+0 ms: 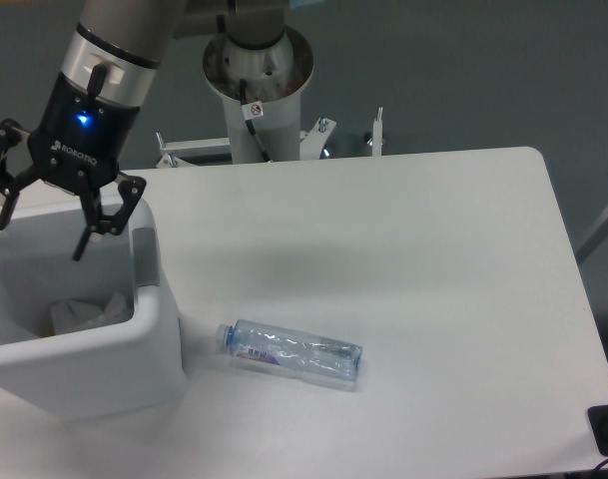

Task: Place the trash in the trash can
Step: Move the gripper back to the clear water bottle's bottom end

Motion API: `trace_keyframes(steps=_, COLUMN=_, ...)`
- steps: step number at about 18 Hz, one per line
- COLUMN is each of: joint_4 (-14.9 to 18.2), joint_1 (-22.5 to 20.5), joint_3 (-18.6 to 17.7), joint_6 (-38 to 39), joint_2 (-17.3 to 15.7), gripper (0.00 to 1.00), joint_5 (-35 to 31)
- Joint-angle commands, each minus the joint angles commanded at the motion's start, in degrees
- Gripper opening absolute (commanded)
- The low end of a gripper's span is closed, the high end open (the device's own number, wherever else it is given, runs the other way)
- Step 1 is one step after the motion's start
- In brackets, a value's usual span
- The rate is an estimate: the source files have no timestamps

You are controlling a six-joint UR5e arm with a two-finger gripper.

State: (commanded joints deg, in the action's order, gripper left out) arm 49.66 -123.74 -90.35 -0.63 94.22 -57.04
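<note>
While the gripper [41, 222] hangs spread and empty over the trash can [149, 329], the paper wrapper [84, 311] lies inside it. What remains is the bottle [292, 352], down and to the right on the white table [423, 259], long axis roughly left-right, cap toward the can. Dark wall behind.
</note>
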Motion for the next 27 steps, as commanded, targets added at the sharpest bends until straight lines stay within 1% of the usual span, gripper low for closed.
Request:
trace_keyframes(steps=2, joint_4=-0.09, joint_1=-6.04, joint_3=-0.70, joint_6=5.61, joint_2=-0.52, gripper=1.00, joint_5=-1.22)
trace_keyframes(steps=3, joint_4=0.00, joint_1=-9.56, joint_3=-0.79, joint_6=9.73, joint_2=-0.53, gripper=1.00, joint_5=-4.10)
trace_keyframes(steps=5, joint_4=0.09, joint_1=-12.65, joint_3=-1.32, joint_6=15.11, joint_2=0.00, gripper=1.00, joint_5=-11.12)
trace_keyframes(steps=6, joint_4=0.00, joint_1=-13.71, joint_3=-2.36, joint_6=18.79, joint_2=1.22, gripper=1.00, joint_5=-16.64)
trace_keyframes(steps=8, joint_4=0.00, joint_1=-13.99, joint_3=-3.25, joint_6=21.02, joint_2=3.68, gripper=1.00, joint_5=-21.60)
trace_keyframes(steps=10, joint_4=0.61, joint_1=-14.25, joint_3=-3.69, joint_6=21.37, joint_2=7.01, gripper=1.00, joint_5=-24.33)
trace_keyframes(steps=13, joint_4=0.62, joint_1=-14.25, joint_3=-4.04, joint_6=23.13, joint_2=11.06, gripper=1.00, joint_5=-26.98)
trace_keyframes(steps=16, joint_4=0.35, joint_1=-14.43, joint_3=-4.13, joint_6=23.22, joint_2=14.05, gripper=1.00, joint_5=-26.54)
trace_keyframes(steps=19, joint_4=0.44, joint_1=-14.43, joint_3=-4.04, joint_6=23.31, joint_2=18.35, gripper=1.00, joint_5=-26.98)
trace_keyframes(steps=20, joint_4=0.44, joint_1=-14.60, joint_3=-3.70, joint_6=23.48, joint_2=19.24, gripper=1.00, joint_5=-27.07)
trace_keyframes(steps=22, joint_4=0.18, joint_1=-15.30, joint_3=-3.17, joint_6=26.54, joint_2=21.35, gripper=1.00, joint_5=-26.98)
trace_keyframes(steps=24, joint_4=0.09, joint_1=-15.39, joint_3=-2.03, joint_6=30.15, joint_2=24.16, gripper=1.00, joint_5=-28.20)
trace_keyframes(steps=25, joint_4=0.00, joint_1=-15.39, joint_3=-2.20, joint_6=31.30, joint_2=24.61, gripper=1.00, joint_5=-29.52)
trace_keyframes(steps=27, joint_4=0.00, joint_1=-15.48, joint_3=-2.20, joint_6=33.23, joint_2=24.52, gripper=1.00, joint_5=-29.53)
